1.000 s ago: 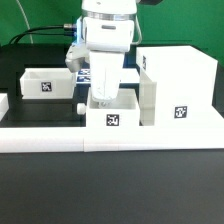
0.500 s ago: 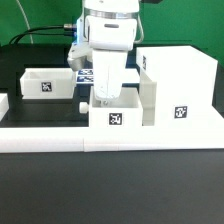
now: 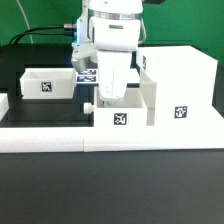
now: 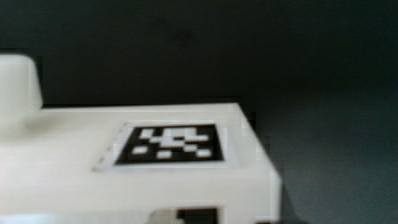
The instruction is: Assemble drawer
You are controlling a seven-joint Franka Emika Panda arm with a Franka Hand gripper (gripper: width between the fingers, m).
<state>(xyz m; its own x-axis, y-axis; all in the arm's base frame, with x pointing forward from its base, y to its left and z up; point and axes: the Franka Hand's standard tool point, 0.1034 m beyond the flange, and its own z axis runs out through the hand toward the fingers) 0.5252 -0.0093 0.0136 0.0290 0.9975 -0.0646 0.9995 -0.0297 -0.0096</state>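
Note:
My gripper (image 3: 108, 97) reaches down into a small white open-top tray (image 3: 120, 120) and is shut on its wall. The tray has a tag on its front and a knob (image 3: 89, 106) on the side towards the exterior view's left. It sits against the tall white hollow shell (image 3: 180, 85), which stands at the exterior view's right. A second small tray (image 3: 45, 82) lies at the back left. In the wrist view the held tray's tagged face (image 4: 173, 143) and knob (image 4: 15, 85) take up the lower left, and my fingertips (image 4: 214, 212) are mostly hidden.
A long low white border rail (image 3: 110, 142) runs along the front of the black table. Tags of the marker board (image 3: 84, 72) show behind my arm. A white piece (image 3: 3, 106) sits at the exterior view's left edge.
My gripper and the held tray have slid towards the exterior view's right, closer into the shell.

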